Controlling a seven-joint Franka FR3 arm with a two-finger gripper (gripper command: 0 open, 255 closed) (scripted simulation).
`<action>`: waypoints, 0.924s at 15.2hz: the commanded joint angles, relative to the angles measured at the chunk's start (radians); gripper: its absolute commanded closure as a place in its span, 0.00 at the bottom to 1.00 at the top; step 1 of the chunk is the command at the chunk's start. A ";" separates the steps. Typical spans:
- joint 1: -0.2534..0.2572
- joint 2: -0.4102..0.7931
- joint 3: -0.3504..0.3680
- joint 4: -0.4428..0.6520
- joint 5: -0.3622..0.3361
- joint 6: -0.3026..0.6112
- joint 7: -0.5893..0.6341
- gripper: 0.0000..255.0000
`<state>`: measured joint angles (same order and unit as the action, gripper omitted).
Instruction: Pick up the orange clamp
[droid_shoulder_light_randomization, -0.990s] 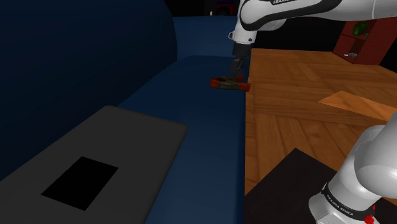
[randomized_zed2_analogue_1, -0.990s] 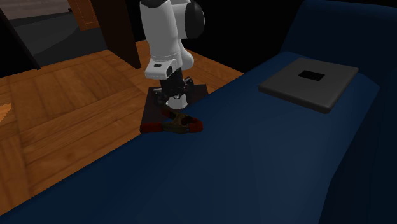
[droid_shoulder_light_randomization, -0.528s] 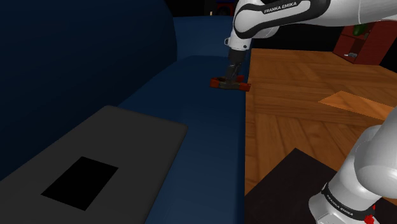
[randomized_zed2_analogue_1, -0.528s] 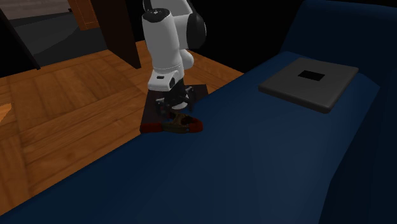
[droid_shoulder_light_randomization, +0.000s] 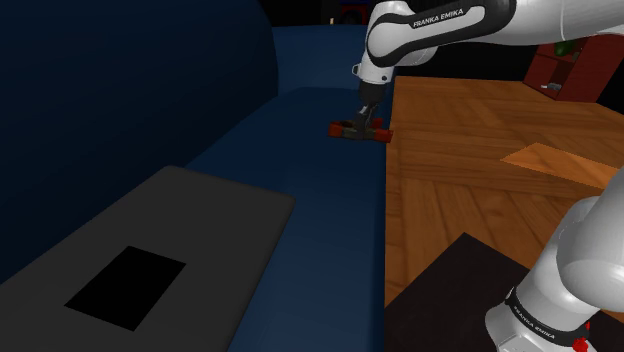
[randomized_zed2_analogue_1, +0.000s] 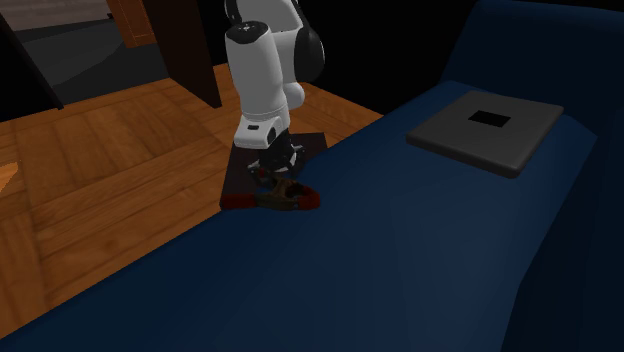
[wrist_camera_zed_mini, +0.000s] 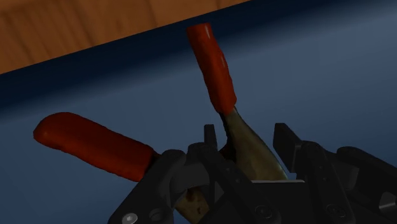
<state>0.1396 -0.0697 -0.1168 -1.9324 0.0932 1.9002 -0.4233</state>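
Fingers of the all-black two-finger gripper (wrist_camera_zed_mini: 248, 137) are standing apart, straddling the dark metal body of the orange-red-handled spring clamp (wrist_camera_zed_mini: 215, 67), which is lying at the edge of the dark blue sofa seat (droid_shoulder_light_randomization: 300, 180), beside the brown wooden floor (droid_shoulder_light_randomization: 480, 150)

Shoulder view: beside stand (droid_shoulder_light_randomization: 450, 290), looks along blue sofa (droid_shoulder_light_randomization: 320, 200); clamp (droid_shoulder_light_randomization: 340, 128) far. Second exterior view: opposite end, faces arm (randomized_zed2_analogue_1: 262, 80), nearer. Wrist view: close over clamp. Shared: sofa, clamp.
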 joint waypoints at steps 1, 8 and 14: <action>0.000 0.002 0.000 -0.001 0.000 0.000 0.000 1.00; 0.000 -0.004 0.000 0.034 -0.002 -0.040 0.005 1.00; 0.000 -0.004 0.000 0.114 -0.004 -0.120 0.011 1.00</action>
<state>0.1397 -0.0742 -0.1166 -1.8361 0.0900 1.7971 -0.4128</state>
